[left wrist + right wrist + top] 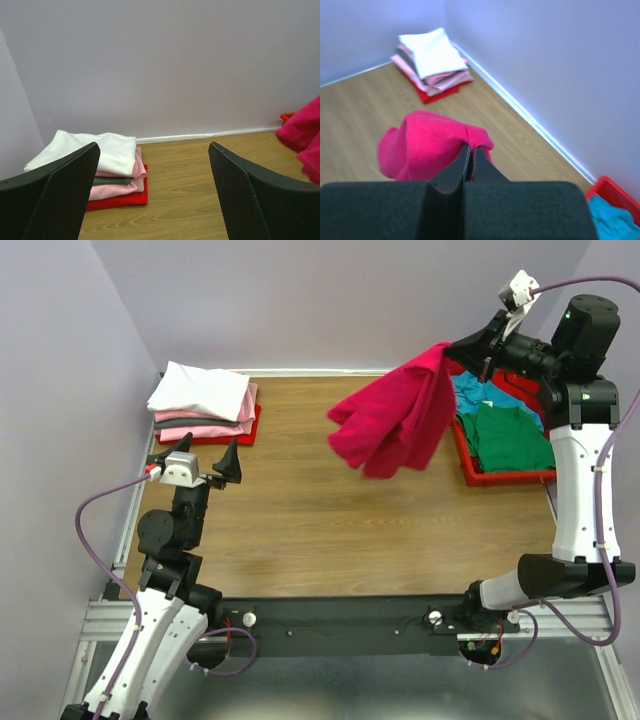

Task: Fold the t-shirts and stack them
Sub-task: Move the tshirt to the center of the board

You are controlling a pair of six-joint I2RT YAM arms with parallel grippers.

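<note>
My right gripper (448, 346) is shut on the crimson-pink t-shirt (392, 425) and holds it up in the air above the right half of the table; the shirt hangs crumpled below the fingers (462, 157). In the right wrist view the cloth (427, 145) bunches at the jaws. Folded shirts, white on top of pink and grey ones (203, 400), are stacked at the back left; they also show in the left wrist view (107, 160) and the right wrist view (432, 62). My left gripper (208, 460) is open and empty, well above the table at the left, facing the stack.
A red tray (468, 462) at the right edge holds a teal shirt (480, 392) and a green shirt (512, 438). A red shirt (117, 199) lies under the folded stack. Walls close off the back and left. Bare wooden table (300, 530) lies in the middle.
</note>
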